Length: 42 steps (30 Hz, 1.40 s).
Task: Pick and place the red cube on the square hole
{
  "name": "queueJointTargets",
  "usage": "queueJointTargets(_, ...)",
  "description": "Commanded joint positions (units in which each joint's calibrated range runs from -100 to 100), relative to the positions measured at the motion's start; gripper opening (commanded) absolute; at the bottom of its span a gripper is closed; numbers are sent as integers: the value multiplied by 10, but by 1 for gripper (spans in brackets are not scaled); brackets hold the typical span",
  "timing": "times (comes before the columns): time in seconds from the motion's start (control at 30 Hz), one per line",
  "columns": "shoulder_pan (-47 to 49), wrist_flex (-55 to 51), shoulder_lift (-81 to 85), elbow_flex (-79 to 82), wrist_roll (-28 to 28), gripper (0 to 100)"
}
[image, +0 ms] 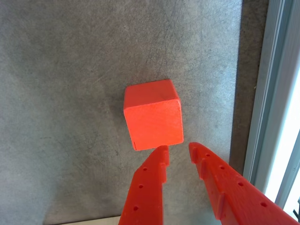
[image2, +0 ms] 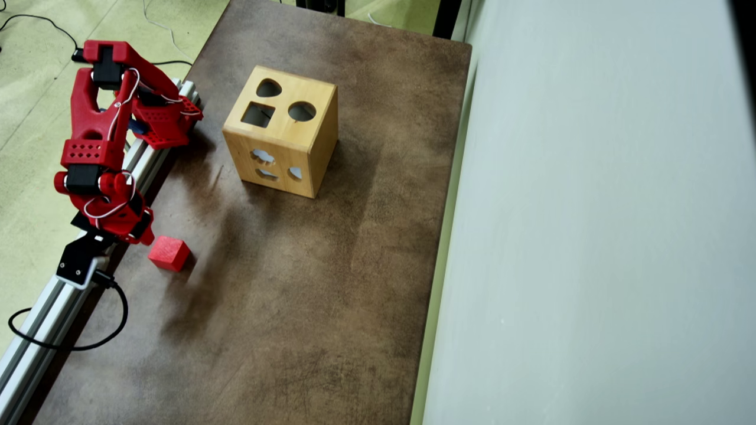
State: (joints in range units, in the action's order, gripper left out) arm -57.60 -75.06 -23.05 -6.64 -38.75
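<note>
overhead view: brown mottled table (image2: 307,307) (pale wall (image2: 590,236) alongside).

I see a brown mottled table top (image2: 331,283) filling the middle of the overhead view, running from the top edge to the bottom. An aluminium rail (image2: 35,333) lies along its left edge, lower left of the frame; the wrist view shows it at the right edge (image: 272,93). Black cables (image2: 59,345) loop at lower left. Pale green floor (image2: 35,118) fills the upper left, and a grey-white wall (image2: 590,236) covers the right.
</note>
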Motion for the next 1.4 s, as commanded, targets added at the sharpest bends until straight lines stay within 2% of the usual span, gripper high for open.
queueJointTargets(0.0,3,6,9,-18,2,13)
queueJointTargets(0.23,-3,6,15,-11,2,41)
queueJointTargets(0.4,-3,2,13,-11,2,51)
queueJointTargets(1.37,-3,5,-49,-11,-8,48)
